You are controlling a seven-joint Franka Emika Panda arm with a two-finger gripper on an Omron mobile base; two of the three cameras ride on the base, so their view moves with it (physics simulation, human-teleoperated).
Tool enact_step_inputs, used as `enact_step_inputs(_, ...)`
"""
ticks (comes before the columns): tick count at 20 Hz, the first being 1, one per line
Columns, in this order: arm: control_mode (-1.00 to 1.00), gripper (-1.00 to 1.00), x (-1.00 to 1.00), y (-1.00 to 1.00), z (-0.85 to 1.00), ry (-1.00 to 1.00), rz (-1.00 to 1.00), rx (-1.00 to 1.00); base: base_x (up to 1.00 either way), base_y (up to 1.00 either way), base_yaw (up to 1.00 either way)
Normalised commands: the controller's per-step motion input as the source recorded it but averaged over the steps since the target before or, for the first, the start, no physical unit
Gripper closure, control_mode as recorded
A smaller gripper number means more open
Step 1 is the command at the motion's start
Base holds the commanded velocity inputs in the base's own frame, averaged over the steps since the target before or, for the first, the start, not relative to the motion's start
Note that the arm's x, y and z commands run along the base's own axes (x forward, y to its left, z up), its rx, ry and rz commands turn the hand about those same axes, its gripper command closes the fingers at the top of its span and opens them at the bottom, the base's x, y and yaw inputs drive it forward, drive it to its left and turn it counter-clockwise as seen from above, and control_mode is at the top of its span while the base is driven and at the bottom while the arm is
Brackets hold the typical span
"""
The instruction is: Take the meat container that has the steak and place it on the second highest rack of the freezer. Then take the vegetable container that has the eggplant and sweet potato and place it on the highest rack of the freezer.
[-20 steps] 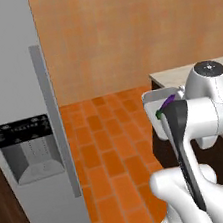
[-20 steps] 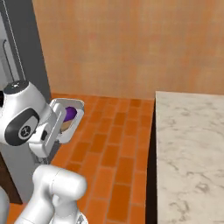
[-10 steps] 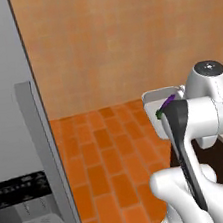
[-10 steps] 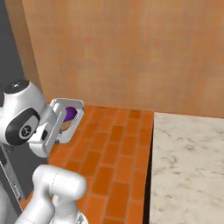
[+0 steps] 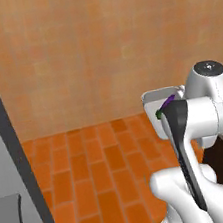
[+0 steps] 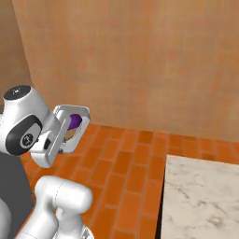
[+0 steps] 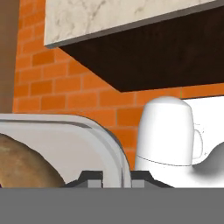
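- Orange brick floor (image 5: 104,185) and a tan wall (image 6: 154,60) form the backdrop; the arm carries its load in mid-air, clear of both.
- Vegetable container (image 6: 74,128): a pale rounded tray held out ahead of the wrist, apparently kept level so its contents stay put.
- Eggplant (image 6: 74,121): glossy purple, lying inside the tray; its green end shows in the left base view (image 5: 160,112).
- Sweet potato (image 7: 26,164): brown-tan mass against the tray wall (image 7: 87,144), in the hand view.
- Gripper (image 7: 114,178): fingers closed narrowly on the tray's rim, one either side of the wall.
- Freezer (image 5: 16,188): grey body at far left, well apart from the tray; the highest rack is the judged destination.
- Marble counter (image 6: 200,196): at the right, beside the base.
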Motion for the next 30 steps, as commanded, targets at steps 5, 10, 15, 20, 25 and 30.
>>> enact_step_inputs(5,1.00,1.00,0.00,0.00,0.00,0.00,0.00,0.00,1.00,-0.02,0.27)
enact_step_inputs(10,1.00,1.00,0.00,0.00,0.00,0.00,0.00,0.00,0.66,-0.08,0.80)
enact_step_inputs(15,1.00,1.00,0.00,0.00,0.00,0.00,0.00,0.00,0.11,-0.06,0.99)
enact_step_inputs(20,1.00,1.00,0.00,0.00,0.00,0.00,0.00,0.00,0.01,-0.06,1.00)
enact_step_inputs(25,1.00,1.00,0.00,0.00,0.00,0.00,0.00,0.00,0.00,-0.11,1.00)
enact_step_inputs(30,1.00,1.00,0.00,0.00,0.00,0.00,0.00,0.00,0.00,-0.17,0.97)
